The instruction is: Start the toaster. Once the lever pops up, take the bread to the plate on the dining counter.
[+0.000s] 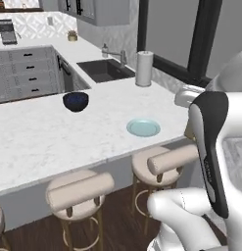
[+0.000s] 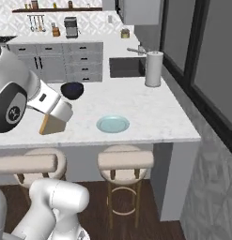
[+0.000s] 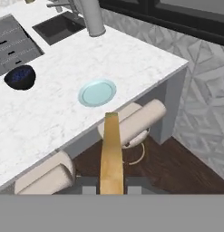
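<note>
My gripper [image 3: 111, 186] is shut on the bread [image 3: 111, 149], a thin slice seen edge-on with a golden crust, held out over the stools short of the counter's near edge. In the right base view the bread [image 2: 51, 125] hangs below the hand over the dining counter's [image 2: 150, 112] near left part. The pale blue-green plate [image 3: 97, 92] lies bare on the dining counter [image 3: 50, 113], ahead of the slice and slightly left. The same plate [image 1: 143, 127] [image 2: 112, 124] sits near the counter's front edge. A grey boxy appliance [image 2: 70, 27] on the far worktop is too small to name.
A dark blue bowl [image 1: 75, 101] [image 3: 20, 77] stands on the counter left of the plate. A paper towel roll [image 2: 154, 69] and a sink [image 2: 127, 67] are behind it. Beige padded stools [image 2: 124, 160] [image 3: 136, 120] line the counter's front, and windows run along the right wall.
</note>
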Robot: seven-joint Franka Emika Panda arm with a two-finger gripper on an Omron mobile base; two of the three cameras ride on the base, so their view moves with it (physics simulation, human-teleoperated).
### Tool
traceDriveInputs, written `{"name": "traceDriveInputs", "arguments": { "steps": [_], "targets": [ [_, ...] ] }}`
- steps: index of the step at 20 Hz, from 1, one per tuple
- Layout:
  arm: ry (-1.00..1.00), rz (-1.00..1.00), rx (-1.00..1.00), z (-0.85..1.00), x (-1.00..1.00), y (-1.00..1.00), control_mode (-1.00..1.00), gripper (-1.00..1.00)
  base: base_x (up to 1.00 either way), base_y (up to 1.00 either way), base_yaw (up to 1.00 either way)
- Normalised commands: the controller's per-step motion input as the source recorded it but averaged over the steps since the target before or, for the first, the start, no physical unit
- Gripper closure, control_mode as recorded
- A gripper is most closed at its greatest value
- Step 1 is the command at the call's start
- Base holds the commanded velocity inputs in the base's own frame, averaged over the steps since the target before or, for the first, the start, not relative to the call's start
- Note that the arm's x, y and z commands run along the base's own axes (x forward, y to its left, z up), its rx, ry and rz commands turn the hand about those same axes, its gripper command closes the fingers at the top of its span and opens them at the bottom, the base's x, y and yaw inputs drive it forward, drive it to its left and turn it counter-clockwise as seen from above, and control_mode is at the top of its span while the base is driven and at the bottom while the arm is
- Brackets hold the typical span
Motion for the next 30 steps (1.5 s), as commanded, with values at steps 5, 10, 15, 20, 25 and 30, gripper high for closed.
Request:
{"name": "traceDriveInputs", "arguments": {
  "steps": [5,10,15,20,25,30],
  "targets": [
    [0.0,0.0,0.0,0.0,0.0,0.0,1.0,1.0,0.2,-0.75,0.56],
    [0.0,0.0,0.0,0.0,0.0,0.0,1.0,1.0,0.18,-0.93,0.3],
    [0.0,0.0,0.0,0.0,0.0,0.0,1.0,1.0,0.71,-0.32,0.12],
    [0.04,0.0,0.01,-0.07,0.17,0.0,-1.0,1.0,0.79,0.0,0.0],
    [0.17,0.02,0.01,-0.65,0.61,0.02,-1.0,1.0,0.0,0.0,0.0],
    [0.07,0.17,0.13,-0.71,0.26,0.14,-1.0,1.0,0.0,0.0,0.0]
  ]
}}
